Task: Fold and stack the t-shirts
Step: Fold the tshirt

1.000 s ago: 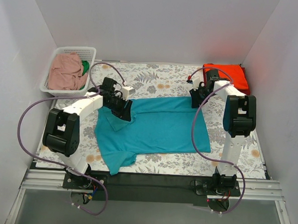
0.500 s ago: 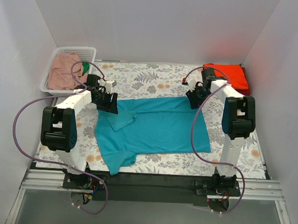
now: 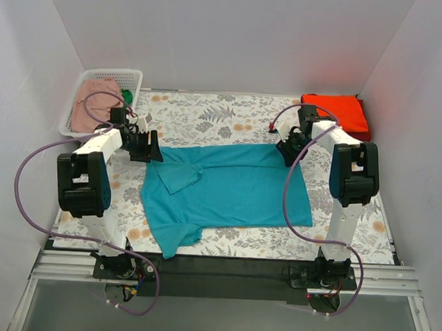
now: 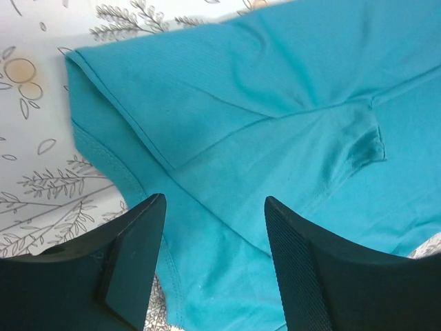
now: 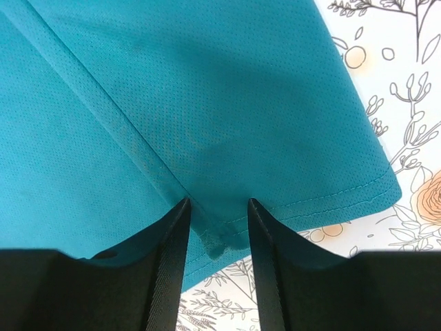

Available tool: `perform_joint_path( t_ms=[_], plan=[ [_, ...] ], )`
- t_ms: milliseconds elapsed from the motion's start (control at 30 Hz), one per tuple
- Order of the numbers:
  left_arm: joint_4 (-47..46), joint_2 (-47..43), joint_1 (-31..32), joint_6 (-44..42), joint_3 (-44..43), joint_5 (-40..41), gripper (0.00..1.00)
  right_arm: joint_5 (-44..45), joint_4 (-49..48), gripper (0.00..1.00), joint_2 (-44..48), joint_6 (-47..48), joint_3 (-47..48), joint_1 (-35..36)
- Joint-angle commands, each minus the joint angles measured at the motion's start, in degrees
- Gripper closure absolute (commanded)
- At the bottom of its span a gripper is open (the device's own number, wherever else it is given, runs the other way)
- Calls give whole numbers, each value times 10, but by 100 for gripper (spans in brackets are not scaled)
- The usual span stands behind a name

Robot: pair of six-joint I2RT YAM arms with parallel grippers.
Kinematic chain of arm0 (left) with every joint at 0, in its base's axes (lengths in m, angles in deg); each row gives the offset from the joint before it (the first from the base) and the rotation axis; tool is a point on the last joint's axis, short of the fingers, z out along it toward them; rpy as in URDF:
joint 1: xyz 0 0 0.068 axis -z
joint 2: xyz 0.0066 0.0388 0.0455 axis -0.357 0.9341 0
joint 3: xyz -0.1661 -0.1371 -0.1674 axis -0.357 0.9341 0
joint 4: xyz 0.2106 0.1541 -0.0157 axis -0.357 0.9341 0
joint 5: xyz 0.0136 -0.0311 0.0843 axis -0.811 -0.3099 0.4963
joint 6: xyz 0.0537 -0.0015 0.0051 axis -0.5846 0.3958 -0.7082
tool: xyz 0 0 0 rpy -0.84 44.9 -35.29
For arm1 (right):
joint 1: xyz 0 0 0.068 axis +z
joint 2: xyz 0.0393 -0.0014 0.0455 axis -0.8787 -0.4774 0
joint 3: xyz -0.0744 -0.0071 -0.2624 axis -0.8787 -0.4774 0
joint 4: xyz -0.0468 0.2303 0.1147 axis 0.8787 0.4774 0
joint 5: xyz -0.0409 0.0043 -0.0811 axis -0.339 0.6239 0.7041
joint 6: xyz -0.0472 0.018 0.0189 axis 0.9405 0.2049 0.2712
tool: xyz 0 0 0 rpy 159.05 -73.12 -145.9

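The teal-blue t-shirt (image 3: 231, 188) lies spread flat mid-table, its far left sleeve (image 3: 180, 177) folded in onto the body. My left gripper (image 3: 148, 149) is open and empty, hovering over the shirt's far left corner; in the left wrist view (image 4: 215, 265) teal cloth (image 4: 275, 103) shows between the jaws. My right gripper (image 3: 288, 152) is at the far right corner. It is open in the right wrist view (image 5: 219, 262), with the hem corner (image 5: 220, 238) between the jaws. A folded orange-red shirt (image 3: 339, 112) lies at the back right.
A white lattice basket (image 3: 116, 73) at the back left holds the dusty pink shirt (image 3: 92, 103) and a bit of green cloth (image 3: 127, 97). The floral table cloth (image 3: 216, 117) covers the table. White walls close in on three sides.
My left gripper has drawn back to the left, off the folded-in sleeve to the shirt's far left corner. The sleeve stays folded on the body. The right gripper has barely moved.
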Motion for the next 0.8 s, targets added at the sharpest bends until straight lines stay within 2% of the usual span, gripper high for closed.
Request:
perform_joint_path(
  t_ms=[0,333,400,500,633,767],
  plan=[
    [-14,7,-1,18,-23,-20,41,-1,16,53,34,21,-6,-2],
    [-25,59,-23,37,-31,21,41,-8,38,52,39,43,0,-3],
    [-19,58,-27,27,-36,-3,40,-12,43,49,41,45,0,-3],
    [-17,25,-19,7,-34,-83,40,-20,50,48,45,50,3,-3],
    [-16,-21,37,-6,-38,-84,44,-28,62,48,46,52,21,-4],
    [-11,-29,112,-1,-50,-24,46,-35,80,48,42,57,44,-10]
  ],
)
